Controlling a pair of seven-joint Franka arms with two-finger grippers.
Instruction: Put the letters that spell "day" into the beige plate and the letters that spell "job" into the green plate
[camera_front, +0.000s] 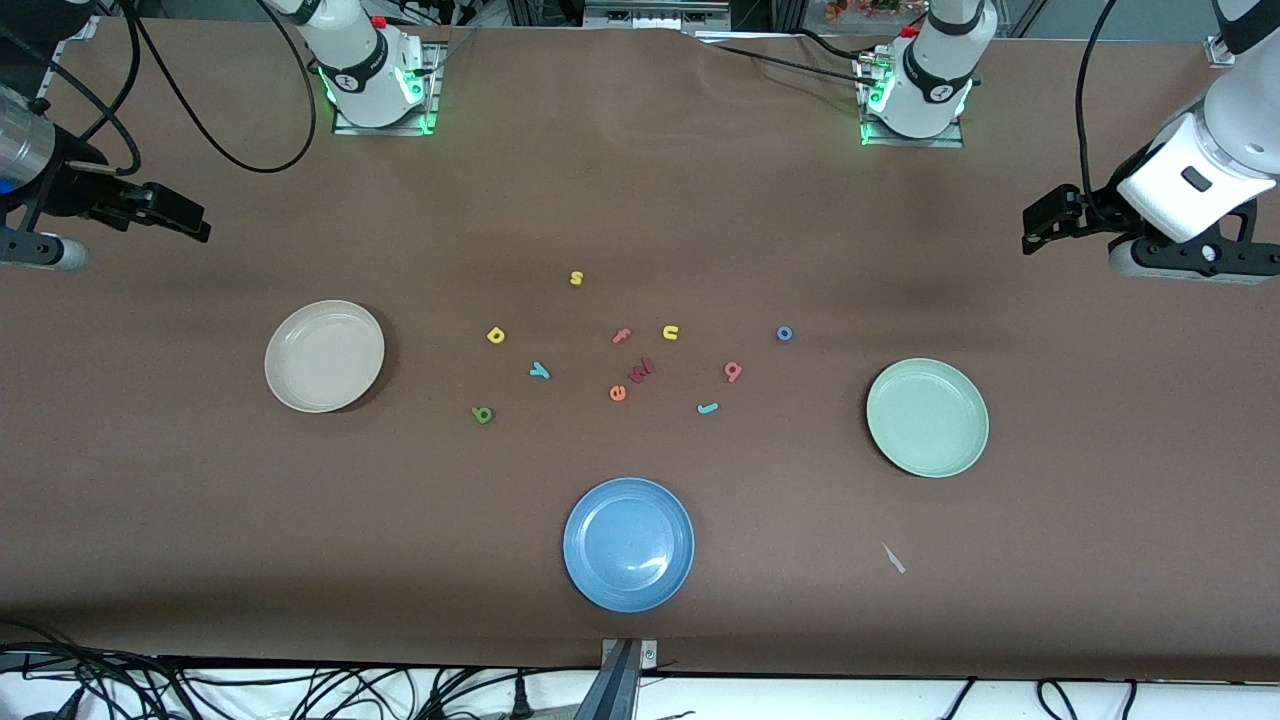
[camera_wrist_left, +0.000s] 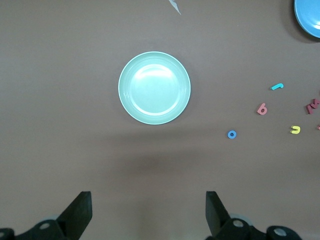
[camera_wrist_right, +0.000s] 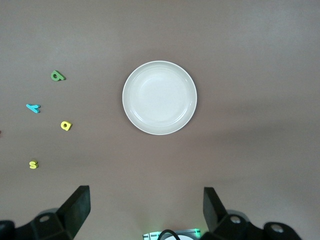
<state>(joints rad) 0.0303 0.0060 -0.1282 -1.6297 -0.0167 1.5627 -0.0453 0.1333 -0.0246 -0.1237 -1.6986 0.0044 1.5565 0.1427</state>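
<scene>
Brown cloth covers the table (camera_front: 200, 520), with both arms waiting at its ends, grippers raised and empty. Taking the dark red letters (camera_front: 641, 371) at the cluster's middle as the clock's hub in the front view: the yellow s (camera_front: 576, 278) lies at eleven, the pink f (camera_front: 621, 336) and yellow u (camera_front: 671, 333) at twelve and one, the orange e (camera_front: 617, 393) at seven, and the blue plate (camera_front: 628, 543) at six, nearest the front camera. A pale scrap (camera_front: 893, 558) lies at four, well out.

The yellow d (camera_front: 496, 336), teal y (camera_front: 540, 371) and green a (camera_front: 483, 414) sit at nine to eight o'clock, between the hub and the beige plate (camera_front: 324, 355). The blue o (camera_front: 784, 333), pinkish b (camera_front: 733, 372) and teal j (camera_front: 707, 408) sit at two to four, toward the green plate (camera_front: 927, 417).

The right gripper (camera_front: 195, 222) hangs, fingers spread wide, over bare cloth at ten o'clock from the beige plate, well apart from the d, y and a. The left gripper (camera_front: 1035, 225), equally wide open, hangs over bare cloth at one o'clock from the green plate, well apart from the o, b and j.
</scene>
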